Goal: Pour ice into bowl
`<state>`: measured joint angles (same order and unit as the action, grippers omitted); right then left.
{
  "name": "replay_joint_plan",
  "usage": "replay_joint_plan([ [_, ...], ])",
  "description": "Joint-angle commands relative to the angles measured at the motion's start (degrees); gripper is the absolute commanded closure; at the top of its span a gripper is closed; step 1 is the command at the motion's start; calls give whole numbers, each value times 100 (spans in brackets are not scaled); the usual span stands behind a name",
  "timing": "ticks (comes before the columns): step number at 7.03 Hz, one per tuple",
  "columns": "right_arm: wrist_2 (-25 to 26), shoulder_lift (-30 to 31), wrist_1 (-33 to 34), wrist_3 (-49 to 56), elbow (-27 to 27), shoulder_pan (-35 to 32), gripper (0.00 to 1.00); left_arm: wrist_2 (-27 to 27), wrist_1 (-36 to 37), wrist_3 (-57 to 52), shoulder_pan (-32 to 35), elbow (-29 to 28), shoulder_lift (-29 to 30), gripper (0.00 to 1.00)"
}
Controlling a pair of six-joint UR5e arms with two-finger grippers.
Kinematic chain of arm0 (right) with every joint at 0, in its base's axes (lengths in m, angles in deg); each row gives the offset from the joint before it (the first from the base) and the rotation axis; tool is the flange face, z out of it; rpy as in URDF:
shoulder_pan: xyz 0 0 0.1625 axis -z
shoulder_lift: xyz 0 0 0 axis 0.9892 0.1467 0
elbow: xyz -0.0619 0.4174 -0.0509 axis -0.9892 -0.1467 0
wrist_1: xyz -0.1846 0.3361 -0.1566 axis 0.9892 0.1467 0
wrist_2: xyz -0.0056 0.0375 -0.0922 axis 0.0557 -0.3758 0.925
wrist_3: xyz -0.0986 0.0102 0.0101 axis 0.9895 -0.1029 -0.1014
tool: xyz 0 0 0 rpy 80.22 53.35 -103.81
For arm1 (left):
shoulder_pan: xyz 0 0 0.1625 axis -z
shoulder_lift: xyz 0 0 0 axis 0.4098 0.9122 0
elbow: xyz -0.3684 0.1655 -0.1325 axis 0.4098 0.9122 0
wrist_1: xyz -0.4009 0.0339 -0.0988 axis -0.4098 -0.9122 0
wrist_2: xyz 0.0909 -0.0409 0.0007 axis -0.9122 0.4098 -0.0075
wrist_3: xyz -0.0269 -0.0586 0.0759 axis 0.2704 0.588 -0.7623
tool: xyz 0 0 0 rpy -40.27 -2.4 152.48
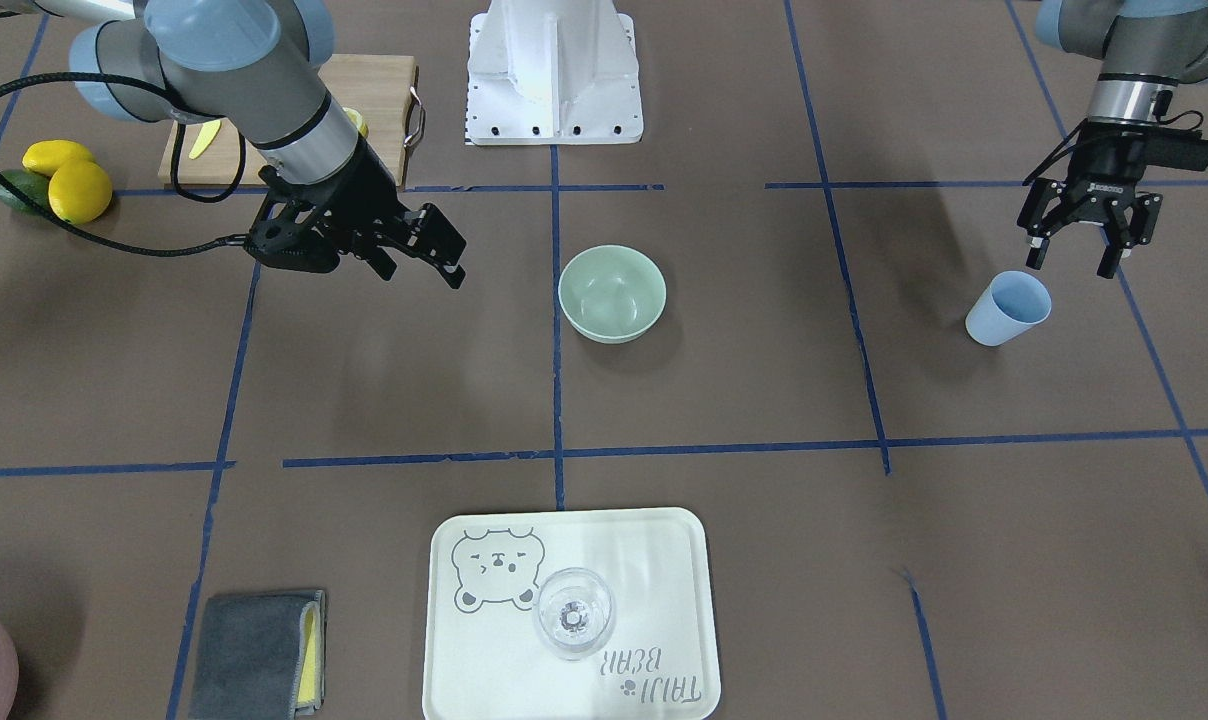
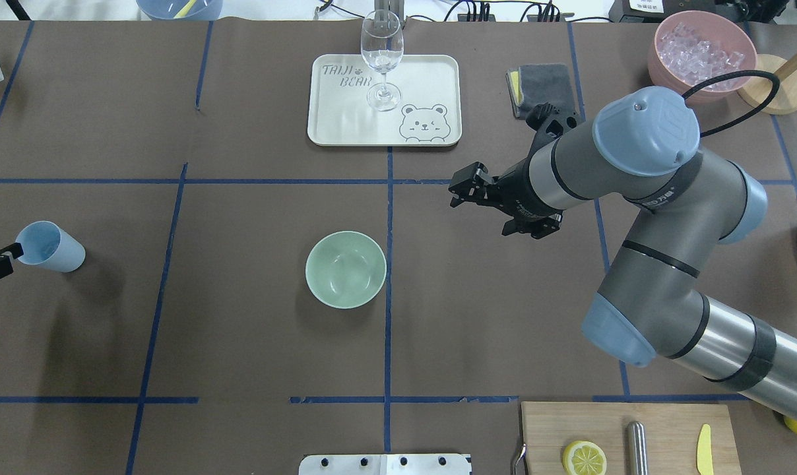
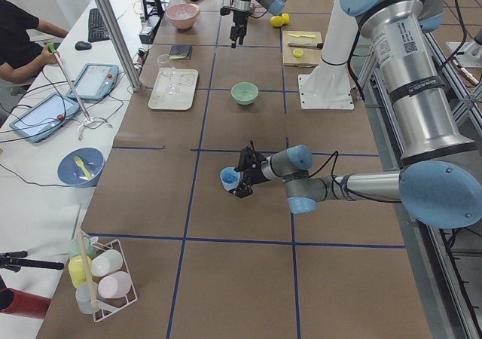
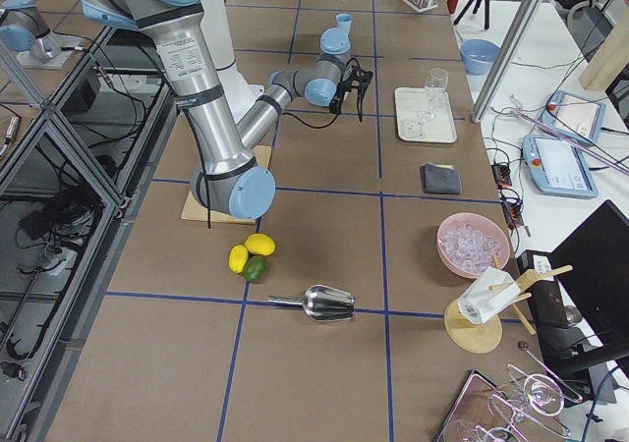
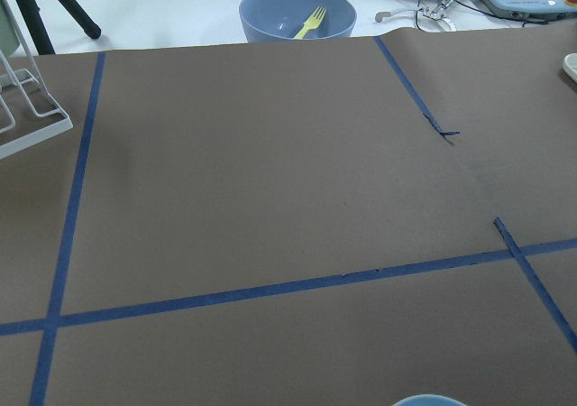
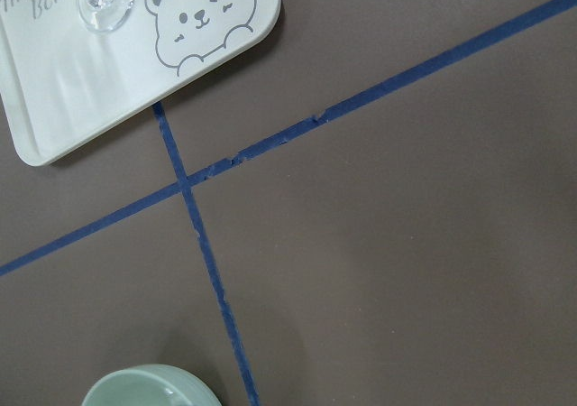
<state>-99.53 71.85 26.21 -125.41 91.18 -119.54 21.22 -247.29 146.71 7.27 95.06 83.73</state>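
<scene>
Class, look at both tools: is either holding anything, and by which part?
Nothing is held. The left tool hangs open near the blue cup, not closed on it; the right tool is open and empty.

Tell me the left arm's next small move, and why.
Probably ease the left gripper down around the cup and close. The gripper is open and empty, right beside the cup's rim, and the bowl is empty. The cup is empty too.
</scene>
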Motion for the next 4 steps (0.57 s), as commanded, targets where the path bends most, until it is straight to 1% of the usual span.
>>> replay_joint_plan([
  [1, 40, 7, 0, 0, 18, 9, 0, -1613, -371, 554, -1075, 15, -105, 1],
  [2, 40, 15, 0, 0, 18, 1, 0, -2423, -355, 563, -1489, 15, -105, 1],
  [3, 49, 15, 0, 0, 9, 1, 0, -2727, -311, 563, -1693, -20, -114, 1],
  [4, 49, 15, 0, 0, 9, 1, 0, -3382, -41, 572, -2043, -55, -114, 1],
])
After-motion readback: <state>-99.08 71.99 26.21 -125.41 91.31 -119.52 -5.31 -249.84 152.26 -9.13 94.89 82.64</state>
